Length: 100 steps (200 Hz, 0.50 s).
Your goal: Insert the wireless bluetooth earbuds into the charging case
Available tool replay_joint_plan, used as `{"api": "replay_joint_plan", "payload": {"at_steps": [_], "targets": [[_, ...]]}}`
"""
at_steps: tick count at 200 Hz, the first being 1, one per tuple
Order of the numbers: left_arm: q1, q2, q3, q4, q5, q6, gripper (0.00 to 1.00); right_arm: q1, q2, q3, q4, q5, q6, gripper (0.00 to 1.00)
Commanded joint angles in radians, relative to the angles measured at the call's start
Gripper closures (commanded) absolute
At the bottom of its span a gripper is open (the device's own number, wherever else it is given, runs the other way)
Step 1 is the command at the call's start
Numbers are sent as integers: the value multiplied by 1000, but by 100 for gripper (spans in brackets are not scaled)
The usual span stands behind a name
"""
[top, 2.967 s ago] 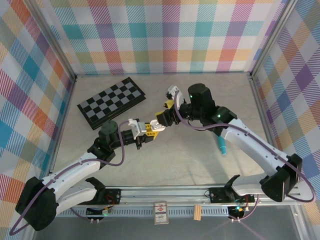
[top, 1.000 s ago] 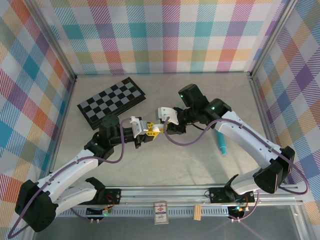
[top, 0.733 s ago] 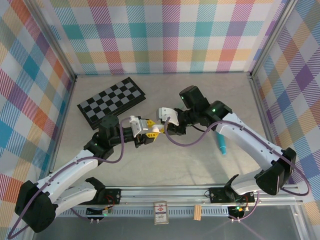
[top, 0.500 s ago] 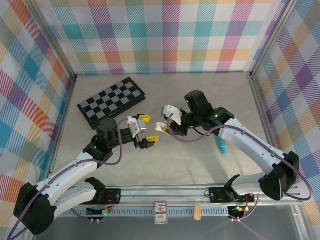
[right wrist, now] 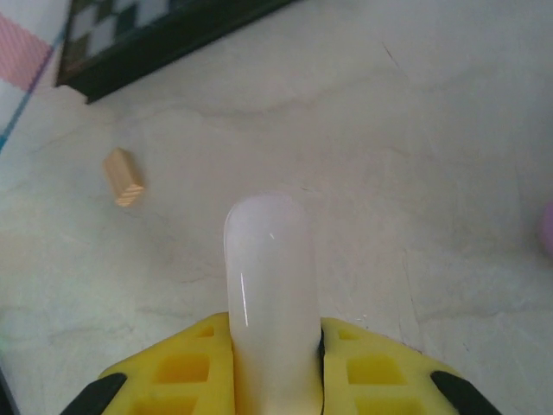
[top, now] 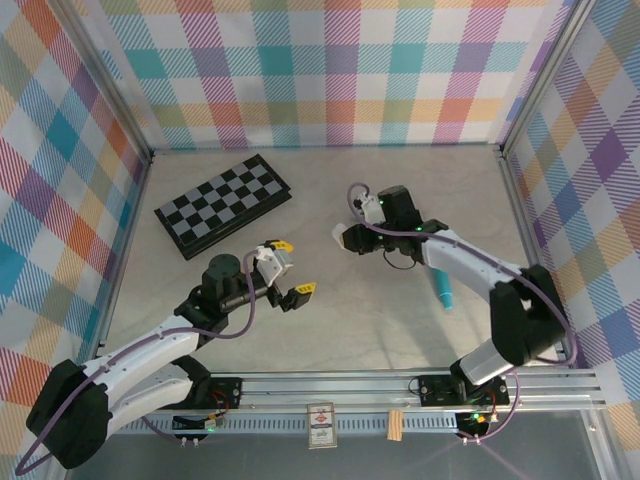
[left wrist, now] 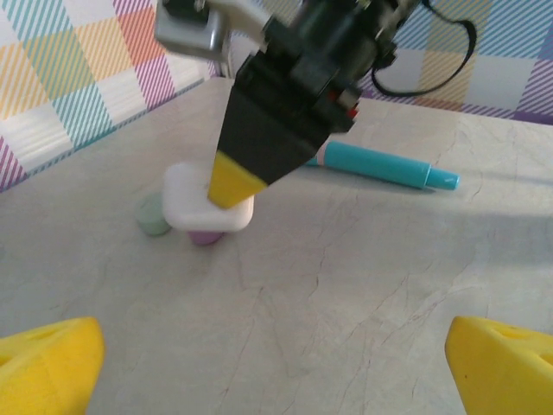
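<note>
— Whereabouts of the tiny mint-green plastic earbud [left wrist: 154, 214]?

— Lies on the pale stone-patterned table [left wrist: 346, 285], just beside the white pebble-shaped plastic charging case [left wrist: 210, 207], on its left from the left wrist. Tiny purple plastic earbud [left wrist: 205, 236] tucked at the case's near edge, partly hidden beneath.

— And gripping the case?

— Right pincer [right wrist: 273, 337]. Pinches it by one end, long axis pointing straight out past the yellow fingertips, well above the table. Cannot tell whether open or closed.

— Left pincer [top: 292, 269]?

— Gapes wide, holds nothing, faces both buds head-on across bare table, well apart from them. Nearer for the right, but busy there. Probably a job for the left: straight ahead, with the teal plastic pen [left wrist: 380, 164] off to the right.
</note>
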Motion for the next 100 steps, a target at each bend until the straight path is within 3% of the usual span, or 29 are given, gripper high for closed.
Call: {"api": "replay_joint_plan", "payload": {"at_steps": [1,48,100], "targets": [[-16,0,-22,9,-59,10,0,0,86,51,32,17,113,83],[-19,-1,-41,-19,-73,19,0,-1,278,133,10,18,124,81],[-19,14,-33,-34,-47,10,0,-1,324,157,11,50,131,73]]}}
